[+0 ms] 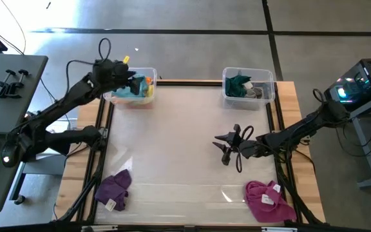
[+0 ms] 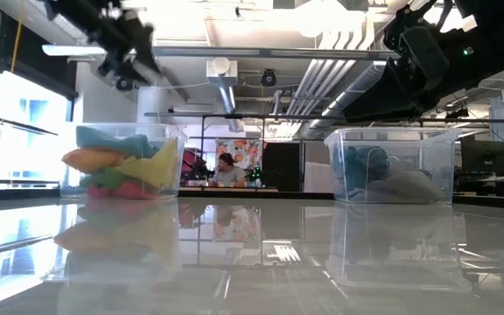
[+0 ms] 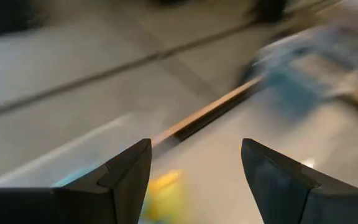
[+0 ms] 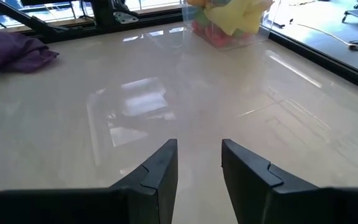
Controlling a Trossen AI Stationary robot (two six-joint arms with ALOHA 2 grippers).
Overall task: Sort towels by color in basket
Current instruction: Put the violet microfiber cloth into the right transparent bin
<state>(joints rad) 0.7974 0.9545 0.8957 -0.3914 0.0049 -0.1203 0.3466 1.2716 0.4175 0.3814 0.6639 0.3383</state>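
The clear left bin (image 1: 131, 87) at the table's far left holds yellow, light blue, orange and pink towels (image 2: 125, 162). The clear right bin (image 1: 248, 84) at the far right holds a dark teal towel (image 1: 238, 84) and a grey towel (image 2: 405, 185). A purple towel (image 1: 114, 188) lies crumpled near the table's near left corner. A magenta towel (image 1: 268, 201) lies near the near right corner. My left gripper (image 1: 136, 82) hovers open and empty above the left bin. My right gripper (image 1: 223, 147) hangs open and empty over the table's right middle, pointing left.
Dark frame rails (image 1: 100, 148) run along the table's left and right sides. The glossy middle of the table (image 1: 179, 142) lies between the bins and the two loose towels. A person (image 2: 227, 171) sits far off in the room behind.
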